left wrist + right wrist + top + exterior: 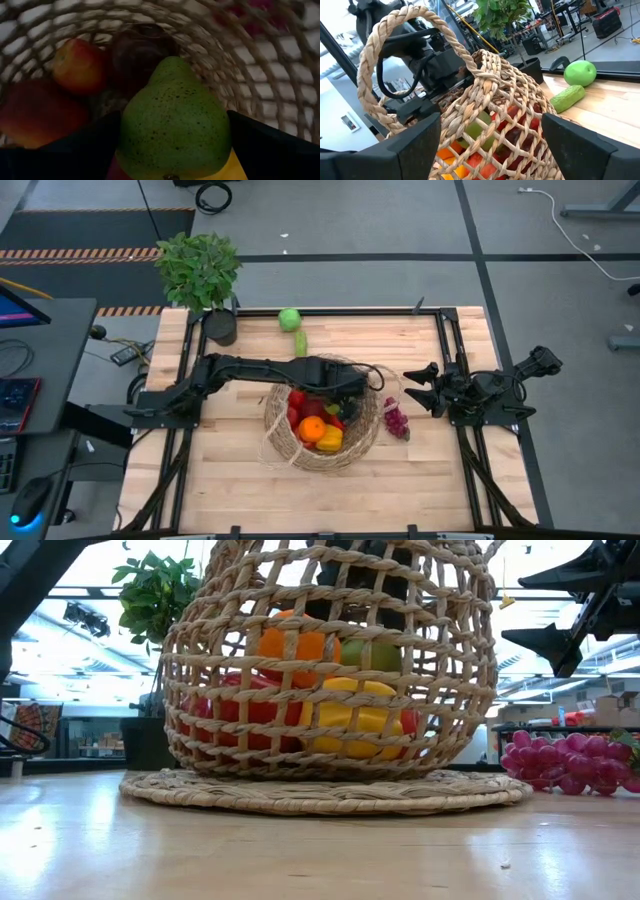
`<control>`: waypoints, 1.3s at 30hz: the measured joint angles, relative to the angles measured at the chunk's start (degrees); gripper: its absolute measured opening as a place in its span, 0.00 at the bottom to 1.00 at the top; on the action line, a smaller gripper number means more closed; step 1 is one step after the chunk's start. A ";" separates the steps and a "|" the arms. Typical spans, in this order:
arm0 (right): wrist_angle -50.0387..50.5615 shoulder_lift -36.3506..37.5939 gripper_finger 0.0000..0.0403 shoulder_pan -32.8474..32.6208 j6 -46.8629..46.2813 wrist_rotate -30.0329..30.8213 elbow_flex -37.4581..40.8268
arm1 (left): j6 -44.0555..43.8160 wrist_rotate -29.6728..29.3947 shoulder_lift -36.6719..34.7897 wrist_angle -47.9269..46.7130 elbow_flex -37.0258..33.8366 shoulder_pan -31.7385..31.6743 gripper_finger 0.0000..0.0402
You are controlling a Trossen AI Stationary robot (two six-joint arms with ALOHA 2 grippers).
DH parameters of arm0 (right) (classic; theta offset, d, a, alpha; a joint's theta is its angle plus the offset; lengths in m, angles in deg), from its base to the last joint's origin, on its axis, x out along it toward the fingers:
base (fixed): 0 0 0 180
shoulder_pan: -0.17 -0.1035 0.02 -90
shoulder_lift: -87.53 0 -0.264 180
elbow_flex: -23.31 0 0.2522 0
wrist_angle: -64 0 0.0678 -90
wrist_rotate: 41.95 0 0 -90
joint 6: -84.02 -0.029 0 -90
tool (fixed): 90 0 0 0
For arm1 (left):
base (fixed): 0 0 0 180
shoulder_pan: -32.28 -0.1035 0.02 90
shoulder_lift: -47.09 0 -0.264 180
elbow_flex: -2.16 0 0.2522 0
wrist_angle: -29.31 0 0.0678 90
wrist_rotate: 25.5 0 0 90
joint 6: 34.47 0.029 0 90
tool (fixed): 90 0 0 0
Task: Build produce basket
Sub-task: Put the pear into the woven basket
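Wicker basket (322, 442) sits mid-table (230, 470), already loaded with produce. Your left end effector (352, 388) is inside it, fingers spread around a green pear (174, 120). Your right end effector (415, 387) waits spread beside the grape bunch (396, 420).

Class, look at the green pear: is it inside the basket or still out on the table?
Inside. The pear sits between the left hand's fingers, with the basket's woven wall all around it.

left arm (260, 370) reaches into the basket (290, 448) of produce (318, 423); grapes (396, 420) lie just beside it
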 joint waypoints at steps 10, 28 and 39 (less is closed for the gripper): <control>-0.19 0.00 0.87 -0.02 0.00 0.00 0.00 | 10.45 1.77 0.00 1.97 0.00 -0.03 0.88; -0.19 0.00 0.87 -0.02 -0.01 0.00 0.00 | 11.21 1.27 0.00 1.30 0.00 -0.07 0.88; -0.19 0.00 0.87 0.00 0.00 0.00 0.00 | 14.97 7.98 0.35 -1.71 0.04 0.19 0.88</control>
